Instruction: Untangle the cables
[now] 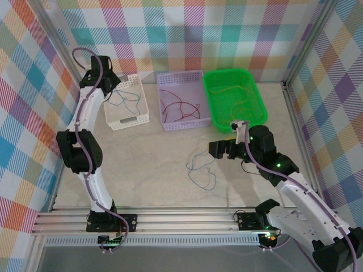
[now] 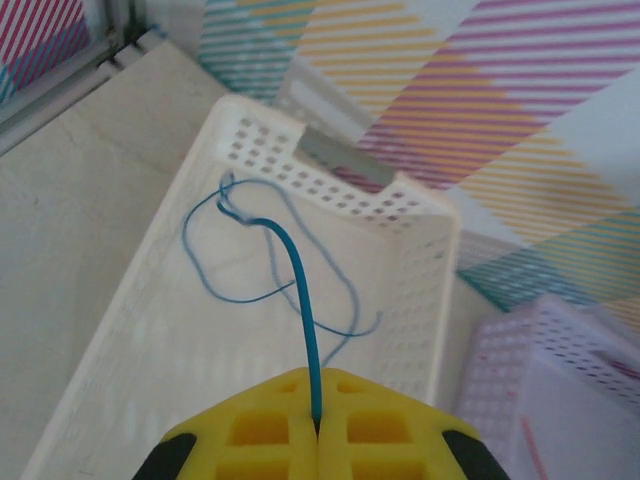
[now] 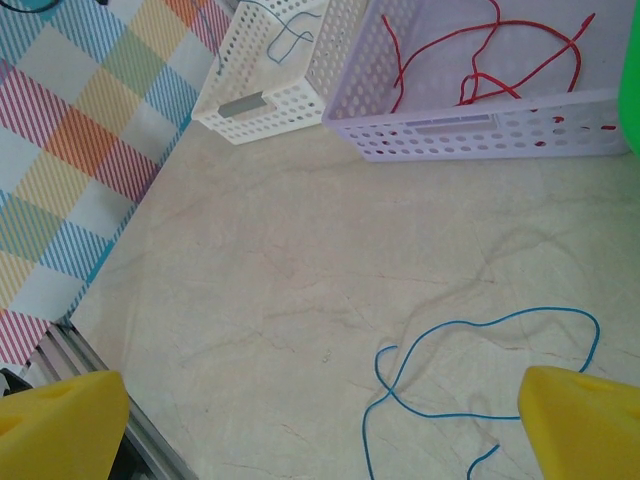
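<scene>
Over a marbled beige tabletop (image 1: 153, 170), the left gripper (image 2: 316, 425) is pinching a thin blue wire (image 2: 296, 265) above the perforated white basket (image 2: 420, 260). The right gripper (image 3: 320, 420) is hovering wide open over a looped blue wire (image 3: 388, 385). Red wires (image 3: 470, 70) are lying in the lilac basket (image 3: 480, 130).

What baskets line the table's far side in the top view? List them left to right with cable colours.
Left to right: white basket, blue cable → lilac basket, red cables → green basket, orange-yellow cables.
</scene>
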Available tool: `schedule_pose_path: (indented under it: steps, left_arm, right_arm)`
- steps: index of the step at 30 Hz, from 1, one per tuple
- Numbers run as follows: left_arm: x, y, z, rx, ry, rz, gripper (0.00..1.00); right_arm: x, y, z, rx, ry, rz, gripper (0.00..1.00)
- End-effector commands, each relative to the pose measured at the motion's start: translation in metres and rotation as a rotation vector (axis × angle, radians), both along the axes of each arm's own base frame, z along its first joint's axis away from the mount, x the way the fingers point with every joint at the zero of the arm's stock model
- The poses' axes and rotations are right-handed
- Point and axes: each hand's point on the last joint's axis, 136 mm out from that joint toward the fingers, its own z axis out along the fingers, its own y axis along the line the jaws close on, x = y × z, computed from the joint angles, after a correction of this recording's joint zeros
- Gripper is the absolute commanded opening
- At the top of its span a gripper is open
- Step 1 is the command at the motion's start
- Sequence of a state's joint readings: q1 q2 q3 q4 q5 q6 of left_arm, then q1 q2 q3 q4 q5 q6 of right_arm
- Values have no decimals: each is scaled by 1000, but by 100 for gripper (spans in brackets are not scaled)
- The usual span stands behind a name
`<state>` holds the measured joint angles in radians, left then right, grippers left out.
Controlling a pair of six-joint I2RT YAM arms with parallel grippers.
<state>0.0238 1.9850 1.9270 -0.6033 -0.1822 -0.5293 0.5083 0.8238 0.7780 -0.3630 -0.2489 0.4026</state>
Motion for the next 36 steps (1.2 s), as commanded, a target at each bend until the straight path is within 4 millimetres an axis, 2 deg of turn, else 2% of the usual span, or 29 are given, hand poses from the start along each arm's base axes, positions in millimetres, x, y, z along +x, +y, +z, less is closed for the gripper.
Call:
schedule_pose_path:
  steps: [1, 6, 17, 26, 28, 32, 36]
  left_arm:
    - [-8, 17, -53, 21, 161, 53, 0]
    - [6, 22, -81, 44, 226, 68, 0]
    - [18, 32, -117, 99, 322, 92, 0]
    - [36, 37, -117, 120, 300, 117, 2]
    - [39, 35, -118, 110, 294, 107, 8]
    - [41, 25, -118, 78, 294, 73, 28]
    - [40, 7, -104, 59, 280, 16, 44]
  right_arm:
    - [-1, 6, 2, 17, -17, 28, 100]
    - [-3, 8, -4, 12, -4, 44, 100]
    - [-3, 12, -32, -15, 61, 56, 100]
    - [-3, 11, -51, -38, 92, 47, 100]
    - [-2, 10, -56, -46, 103, 40, 100]
    - [4, -1, -69, -100, 134, -34, 100]
    - [9, -19, -88, -191, 191, -133, 100]
